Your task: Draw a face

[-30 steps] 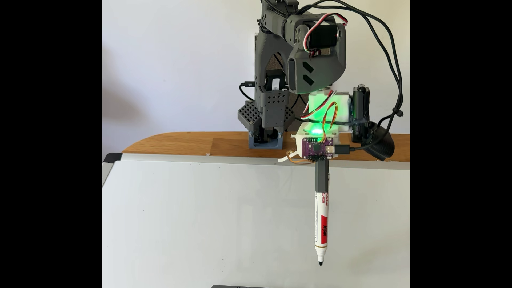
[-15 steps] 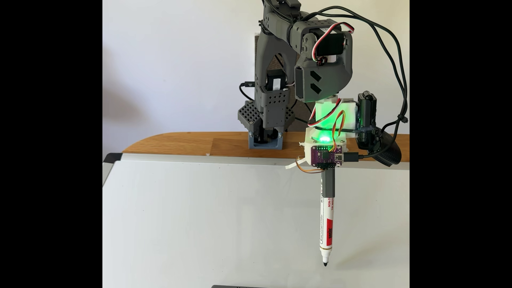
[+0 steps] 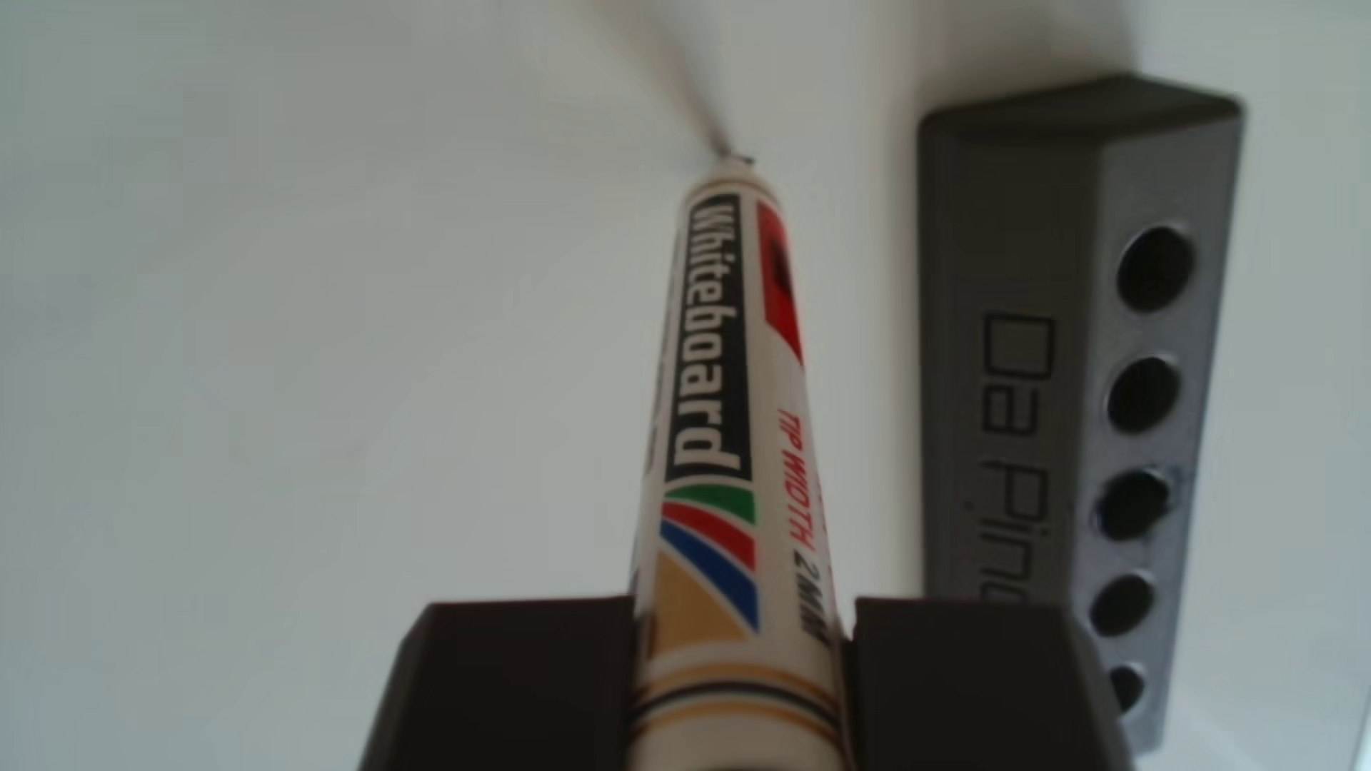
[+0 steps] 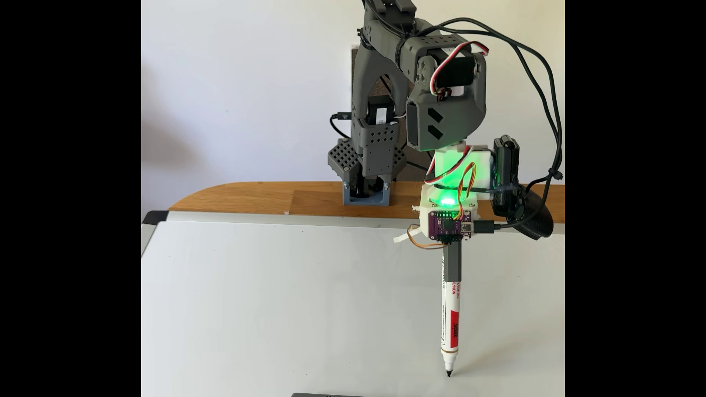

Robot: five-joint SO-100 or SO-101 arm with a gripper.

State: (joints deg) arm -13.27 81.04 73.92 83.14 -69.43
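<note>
At lower right of the whiteboard [image 4: 267, 305], fixed view: face, no stroke discernible; marker [image 4: 450, 324], light, stiff, slippery-barrelled, tip touching board, held at its upper barrel by gripper [image 3: 742, 615], fingers clamping it

marker [image 4: 450, 317] lower and farther right than a second ago, tip now at the whiteboard [image 4: 267, 305]
</note>
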